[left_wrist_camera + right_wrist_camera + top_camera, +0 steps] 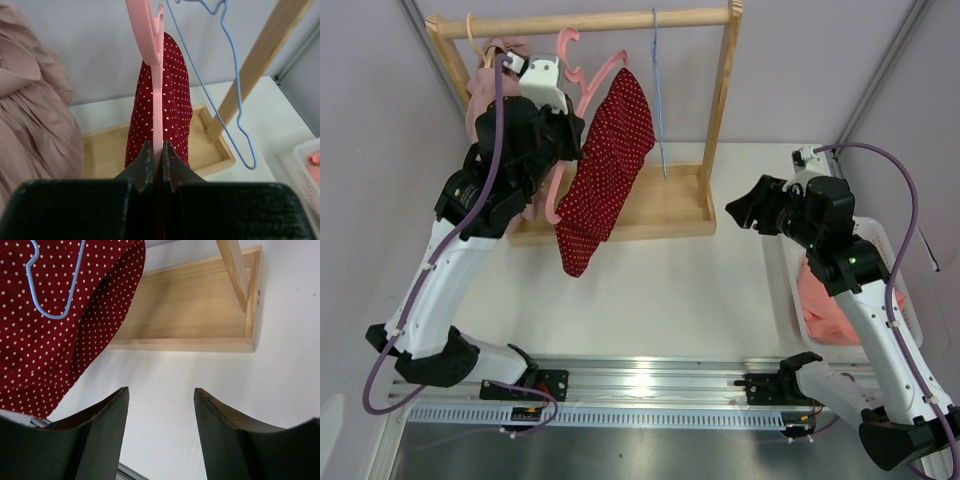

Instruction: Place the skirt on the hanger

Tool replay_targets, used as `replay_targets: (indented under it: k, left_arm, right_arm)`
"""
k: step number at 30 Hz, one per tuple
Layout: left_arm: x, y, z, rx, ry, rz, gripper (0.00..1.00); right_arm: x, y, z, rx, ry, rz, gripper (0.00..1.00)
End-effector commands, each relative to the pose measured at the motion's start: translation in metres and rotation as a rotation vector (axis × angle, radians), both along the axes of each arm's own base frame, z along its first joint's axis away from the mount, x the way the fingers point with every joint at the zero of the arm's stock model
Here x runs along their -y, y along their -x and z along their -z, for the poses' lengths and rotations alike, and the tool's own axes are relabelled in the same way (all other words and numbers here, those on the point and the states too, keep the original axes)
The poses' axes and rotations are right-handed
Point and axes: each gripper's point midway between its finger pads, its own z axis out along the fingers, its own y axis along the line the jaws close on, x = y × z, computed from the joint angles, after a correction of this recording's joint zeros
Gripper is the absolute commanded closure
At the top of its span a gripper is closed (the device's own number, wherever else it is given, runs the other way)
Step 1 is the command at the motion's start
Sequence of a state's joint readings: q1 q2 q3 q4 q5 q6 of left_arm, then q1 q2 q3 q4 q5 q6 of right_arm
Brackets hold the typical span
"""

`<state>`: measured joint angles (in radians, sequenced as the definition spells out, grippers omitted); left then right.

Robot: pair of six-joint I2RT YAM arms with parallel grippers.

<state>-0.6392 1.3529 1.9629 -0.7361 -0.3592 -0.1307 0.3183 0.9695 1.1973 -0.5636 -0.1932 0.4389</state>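
The skirt (pixel 605 170) is hanging draped on a pink hanger (pixel 157 100) at the left half of a wooden rack (pixel 590 20). It is a deep red cloth with small white dots, falling in one long, narrow fold. Its lower end is dangling past the front edge of the rack's base; whether it is touching the table (pixel 670 290) cannot be told. The left gripper (pixel 157 150) is gripping the hanger, its jaws clenched tight on the thin pink edge just in front of the skirt. The hanger's hook is showing just under the rail in the overhead view, and contact with the rail is hard to judge.

A blue wire hanger (pixel 658 90) is hanging from the rail just right of the skirt. A pale pink garment (pixel 30 115) is bunching at the rack's left end, partly hidden behind the left arm.

The right gripper (pixel 161 392) is hovering over the table near the rack's right post, its jaws partly open, holding nothing.

The table is plain white, with grey-lilac walls closing it in behind and on both sides. A white basket (pixel 905 300) is sitting at the right edge with coral cloth (pixel 830 300) lying in it, the right arm covering part of both. A metal rail (pixel 650 385) is running along the near edge.
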Motion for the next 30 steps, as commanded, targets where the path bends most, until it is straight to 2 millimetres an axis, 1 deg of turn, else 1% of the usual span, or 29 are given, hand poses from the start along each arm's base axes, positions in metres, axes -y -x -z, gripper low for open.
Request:
replay_targets:
  k: [1,2,3,5,6,7,8,9,11,13,14,18,19,20,23,26,30]
  left_arm:
    - [-0.020,-0.006,-0.061,0.162,0.095,-0.065,1.00]
    - [-0.020,-0.014,-0.058,0.156,0.087,-0.080,1.00]
    - [-0.022,-0.015,-0.066,0.173,0.097,-0.085,1.00]
    - [-0.024,-0.026,-0.064,0.172,0.084,-0.106,1.00]
    - [-0.026,-0.028,-0.069,0.184,0.088,-0.115,1.00]
    - [-0.028,-0.031,-0.070,0.187,0.089,-0.121,1.00]
    - [-0.034,-0.035,-0.073,0.191,0.091,-0.139,1.00]
    - [-0.033,-0.042,-0.068,0.180,0.084,-0.142,1.00]
    - [-0.041,-0.048,-0.069,0.181,0.083,-0.168,1.00]
    - [-0.043,-0.055,-0.068,0.179,0.083,-0.175,1.00]
    - [-0.048,-0.058,-0.067,0.178,0.083,-0.187,1.00]
    - [-0.053,-0.071,-0.062,0.170,0.076,-0.196,1.00]
    - [-0.052,-0.076,-0.058,0.160,0.075,-0.193,1.00]
    - [-0.056,-0.079,-0.056,0.154,0.074,-0.202,1.00]
    - [-0.060,-0.089,-0.046,0.126,0.076,-0.209,1.00]
    - [-0.063,-0.097,-0.038,0.097,0.080,-0.209,1.00]
    - [-0.067,-0.102,-0.034,0.080,0.083,-0.215,1.00]
  right_arm:
    - [-0.002,-0.001,-0.032,0.098,-0.014,-0.022,0.39]
    - [-0.003,-0.001,-0.032,0.097,-0.012,-0.026,0.39]
    - [-0.002,-0.002,-0.033,0.102,-0.012,-0.025,0.39]
    - [-0.003,-0.003,-0.033,0.104,-0.012,-0.030,0.39]
    - [-0.004,-0.003,-0.035,0.109,-0.015,-0.031,0.39]
    - [-0.005,-0.003,-0.034,0.106,-0.015,-0.037,0.39]
    - [-0.005,-0.003,-0.036,0.110,-0.017,-0.038,0.39]
    - [-0.005,-0.004,-0.036,0.112,-0.018,-0.040,0.39]
    - [-0.006,-0.004,-0.037,0.116,-0.021,-0.044,0.39]
    - [-0.006,-0.004,-0.037,0.117,-0.022,-0.045,0.39]
    - [-0.006,-0.004,-0.037,0.118,-0.020,-0.044,0.39]
    - [-0.006,-0.004,-0.037,0.119,-0.018,-0.045,0.39]
    - [-0.007,-0.004,-0.037,0.120,-0.017,-0.049,0.39]
    - [-0.007,-0.004,-0.037,0.121,-0.020,-0.050,0.39]
    - [-0.007,-0.003,-0.038,0.122,-0.020,-0.054,0.39]
    - [-0.007,-0.003,-0.037,0.121,-0.017,-0.053,0.39]
    - [-0.006,-0.003,-0.035,0.116,-0.015,-0.050,0.39]
